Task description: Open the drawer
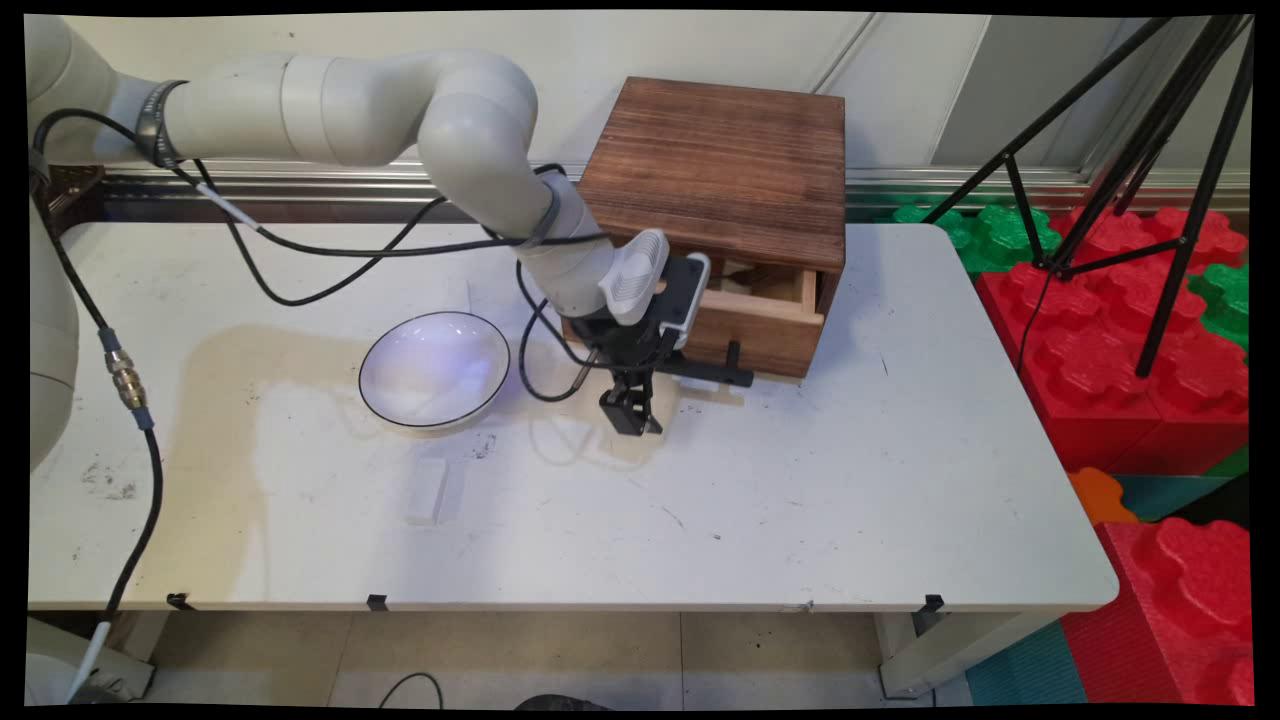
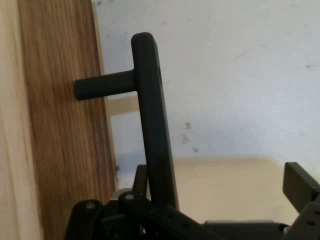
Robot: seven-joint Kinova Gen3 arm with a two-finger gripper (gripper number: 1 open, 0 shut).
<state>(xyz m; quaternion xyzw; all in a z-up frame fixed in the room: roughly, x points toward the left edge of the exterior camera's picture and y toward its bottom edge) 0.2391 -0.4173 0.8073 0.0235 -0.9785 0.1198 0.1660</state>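
Two fingers of our black two-finger gripper (image 1: 632,418) stand spread apart, holding nothing: in the hand view the left finger sits low behind the bar and the right fingertip (image 2: 300,185) is well off to the other side, with bare table between. We see the black bar handle (image 2: 152,125) of the brown wooden drawer (image 1: 765,325) running straight up from between our fingers, close to the left one and apart from the right; whether the left one touches it we cannot tell. Its long axis lies along our line of sight up the hand view, parallel to the drawer front (image 2: 65,150), which fills the space to the left of the fingers, and a short black post joins bar to wood. From the main view, the drawer is pulled partly out of the dark brown wooden box (image 1: 720,170), and our gripper hangs just before its front, pointing down at the white table (image 1: 800,500). Off to the far side of the fingers from the drawer sits a shallow white bowl with a dark rim (image 1: 435,370), well apart. Red and green foam blocks (image 1: 1120,350) and a black tripod (image 1: 1150,150) stand beyond the table's end.
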